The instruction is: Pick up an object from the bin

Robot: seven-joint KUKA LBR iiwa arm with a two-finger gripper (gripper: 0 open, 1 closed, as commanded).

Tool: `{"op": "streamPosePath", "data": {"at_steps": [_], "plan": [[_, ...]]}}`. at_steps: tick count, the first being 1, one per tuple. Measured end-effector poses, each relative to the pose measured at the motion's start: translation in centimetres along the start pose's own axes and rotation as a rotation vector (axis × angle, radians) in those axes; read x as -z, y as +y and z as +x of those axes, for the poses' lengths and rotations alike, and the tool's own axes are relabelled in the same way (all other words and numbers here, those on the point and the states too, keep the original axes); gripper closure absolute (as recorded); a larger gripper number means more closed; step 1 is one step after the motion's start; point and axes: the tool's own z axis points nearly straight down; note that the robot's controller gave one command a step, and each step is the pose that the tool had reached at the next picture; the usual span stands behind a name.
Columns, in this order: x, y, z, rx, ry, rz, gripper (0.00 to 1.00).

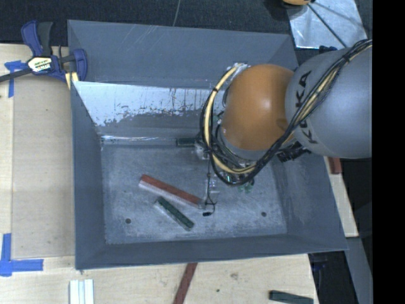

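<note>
My gripper (pixel 207 209) hangs below the arm's orange cover, low over the bin floor right of the middle. Its tip is at the right end of a reddish-brown flat stick (pixel 166 189) that lies slanting across the floor, and looks to be touching it. A dark green stick (pixel 175 213) lies just below the brown one, roughly parallel to it, with its right end a little left of the gripper tip. Nothing shows held in the gripper.
The arm and its orange cover with cables hide the bin's right middle. Bare floor lies left of the sticks and along the front wall. The sloping walls rise close around the floor on all sides.
</note>
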Motion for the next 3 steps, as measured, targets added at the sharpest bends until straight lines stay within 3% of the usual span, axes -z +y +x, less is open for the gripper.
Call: {"op": "streamPosePath", "data": {"at_steps": [1,2,3], "plan": [[-4.1,0.7,0.8,0.022,-0.008,0.000,0.00],[-8.4,-0.2,2.5,-0.420,0.000,0.001,1.00],[-8.4,-0.2,2.5,-0.421,0.000,0.001,1.00]]}}
